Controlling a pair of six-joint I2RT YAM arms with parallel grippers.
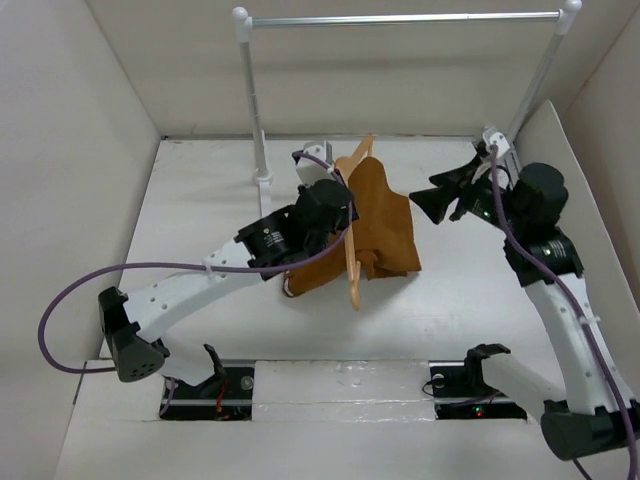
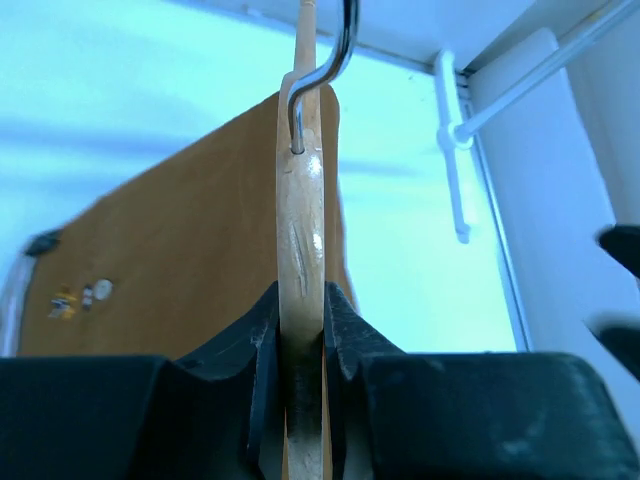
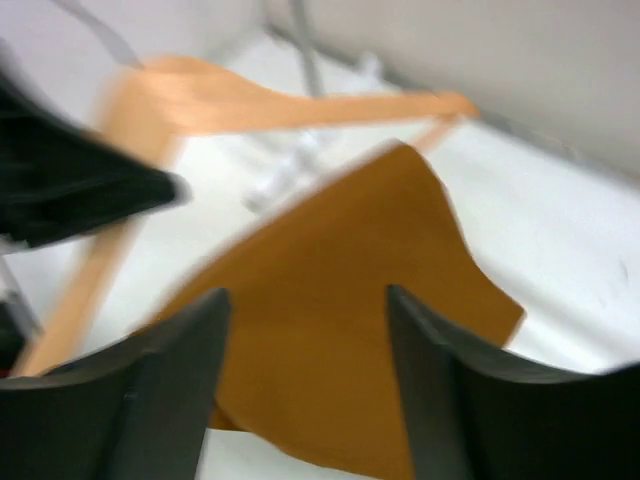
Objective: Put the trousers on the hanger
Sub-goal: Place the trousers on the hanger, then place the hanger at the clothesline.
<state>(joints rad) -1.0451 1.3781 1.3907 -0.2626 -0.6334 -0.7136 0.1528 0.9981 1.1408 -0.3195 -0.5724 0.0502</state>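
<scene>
1 white desk (image 1: 200,210) with pale walls around it carries everything. Across its far end stands a silver rail (image 1: 400,18) on 2 white posts. 2 arms reach in from the near edge: the left arm (image 1: 200,280) stretches toward the middle, and the right arm (image 1: 560,290) rises along the right side.

The trousers (image 1: 385,225) hang above the middle of the desk as a folded rust-brown cloth. Most of the cloth is to the right of the hanger (image 1: 353,270), and a smaller part shows low on its left. Whether the cloth passes over the crossbar I cannot tell.

The hanger is thin light-tan wood. In the top view it is seen nearly edge-on, running from near to far through the cloth.

The left hand (image 1: 325,205) is clamped on the hanger. In the left wrist view its 2 dark fingers (image 2: 260,330) press on both faces of the wood, just below where the metal hook (image 2: 330,60) enters it, with the brown cloth hanging behind.

The right hand (image 1: 440,200) hovers just right of the trousers, apart from them, jaws spread wide and nothing between them. The right wrist view is blurred, but it shows the cloth and the hanger's tan bars beyond the splayed fingers (image 3: 170,390).
</scene>
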